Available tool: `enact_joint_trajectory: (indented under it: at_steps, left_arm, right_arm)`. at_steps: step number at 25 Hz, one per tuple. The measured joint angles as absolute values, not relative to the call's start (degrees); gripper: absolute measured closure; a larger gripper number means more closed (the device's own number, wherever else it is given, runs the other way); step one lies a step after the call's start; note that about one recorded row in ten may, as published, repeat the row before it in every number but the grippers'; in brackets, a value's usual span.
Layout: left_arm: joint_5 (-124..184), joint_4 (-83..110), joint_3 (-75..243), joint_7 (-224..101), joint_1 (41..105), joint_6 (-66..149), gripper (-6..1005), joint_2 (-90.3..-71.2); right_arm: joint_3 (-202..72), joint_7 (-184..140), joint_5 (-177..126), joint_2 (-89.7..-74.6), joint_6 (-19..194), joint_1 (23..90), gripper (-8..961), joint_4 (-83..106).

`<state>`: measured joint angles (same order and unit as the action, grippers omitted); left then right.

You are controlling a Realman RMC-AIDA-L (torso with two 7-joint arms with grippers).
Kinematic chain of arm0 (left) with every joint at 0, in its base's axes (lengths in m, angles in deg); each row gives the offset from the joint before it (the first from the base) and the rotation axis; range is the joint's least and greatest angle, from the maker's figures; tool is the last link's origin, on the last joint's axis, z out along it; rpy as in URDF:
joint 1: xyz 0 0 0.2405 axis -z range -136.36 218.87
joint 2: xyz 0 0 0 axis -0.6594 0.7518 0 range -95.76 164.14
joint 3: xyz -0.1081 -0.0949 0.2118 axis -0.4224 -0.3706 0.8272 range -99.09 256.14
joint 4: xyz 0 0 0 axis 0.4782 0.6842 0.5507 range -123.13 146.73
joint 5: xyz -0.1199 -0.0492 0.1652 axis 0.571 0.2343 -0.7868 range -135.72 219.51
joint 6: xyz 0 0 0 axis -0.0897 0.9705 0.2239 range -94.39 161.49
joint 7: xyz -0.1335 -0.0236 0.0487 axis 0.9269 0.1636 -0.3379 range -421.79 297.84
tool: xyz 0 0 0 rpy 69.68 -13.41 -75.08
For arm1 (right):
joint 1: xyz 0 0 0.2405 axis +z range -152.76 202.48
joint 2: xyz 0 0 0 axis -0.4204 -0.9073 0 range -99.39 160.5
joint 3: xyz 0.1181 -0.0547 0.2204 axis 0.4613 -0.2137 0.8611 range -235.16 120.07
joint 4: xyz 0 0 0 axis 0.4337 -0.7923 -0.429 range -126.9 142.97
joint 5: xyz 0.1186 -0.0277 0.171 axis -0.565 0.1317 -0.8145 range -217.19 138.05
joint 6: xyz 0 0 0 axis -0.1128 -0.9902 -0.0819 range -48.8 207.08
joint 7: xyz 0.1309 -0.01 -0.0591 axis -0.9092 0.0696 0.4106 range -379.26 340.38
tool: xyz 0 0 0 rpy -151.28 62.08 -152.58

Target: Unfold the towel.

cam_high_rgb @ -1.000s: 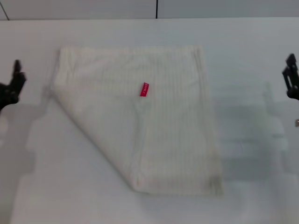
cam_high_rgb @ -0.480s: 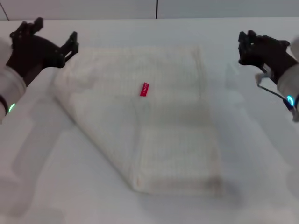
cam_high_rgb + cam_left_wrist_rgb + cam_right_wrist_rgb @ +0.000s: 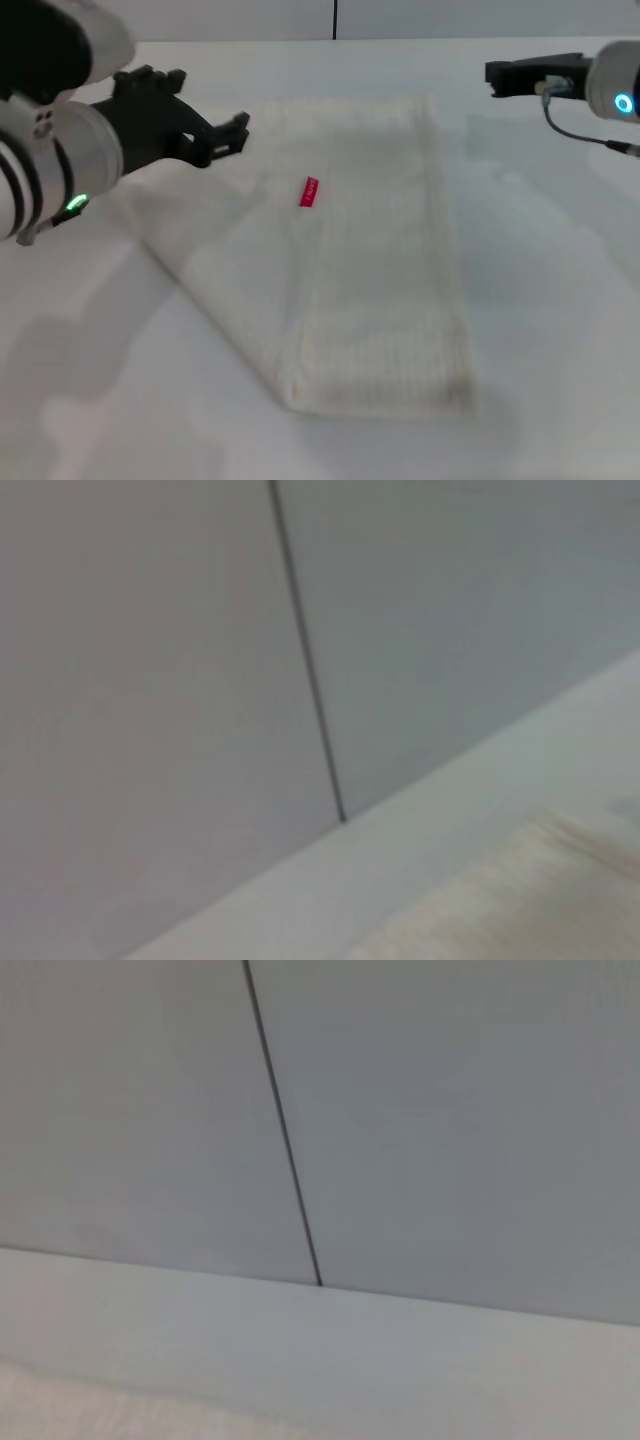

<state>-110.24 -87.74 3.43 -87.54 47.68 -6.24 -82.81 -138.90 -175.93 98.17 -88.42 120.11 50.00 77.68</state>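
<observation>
The towel (image 3: 370, 260) lies flat on the white table (image 3: 560, 300), cream-white with faint ribs. Its left part is folded over along a diagonal edge, and the red label tag (image 3: 310, 192) lies on top near the middle. My left gripper (image 3: 212, 100) is open and hovers above the towel's far left corner, holding nothing. My right gripper (image 3: 492, 73) hovers above the table just beyond the towel's far right corner. A strip of the towel shows in the left wrist view (image 3: 520, 900) and in the right wrist view (image 3: 60, 1410).
A grey wall with a dark vertical seam (image 3: 335, 18) stands behind the table's far edge. It also shows in the left wrist view (image 3: 305, 670) and the right wrist view (image 3: 285, 1130). Bare table surrounds the towel.
Both arms have swung from the table's sides inward and forward to the towel's far corners. The towel has not moved.
</observation>
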Motion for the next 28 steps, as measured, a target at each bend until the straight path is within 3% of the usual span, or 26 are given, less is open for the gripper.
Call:
enact_joint_trajectory:
  at_steps: [1, 2, 28]
  left_arm:
    - [-110.24, -87.74, 3.43, -87.54, 47.68, -6.24, 200, -82.81]
    - [-109.35, -88.0, 2.18, -90.13, 48.27, -8.67, 200, -84.09]
    - [-106.89, -86.85, -4.07, -89.44, 52.12, -11.88, 200, -84.05]
  right_arm:
    - [-138.31, -175.91, 98.22, -88.38, 120.93, 51.2, 954, 76.69]
    - [-138.04, -175.88, 98.24, -88.33, 121.6, 52.3, 954, 75.51]
    - [-138.01, -174.35, 98.24, -88.18, 123.33, 53.4, 953, 70.96]
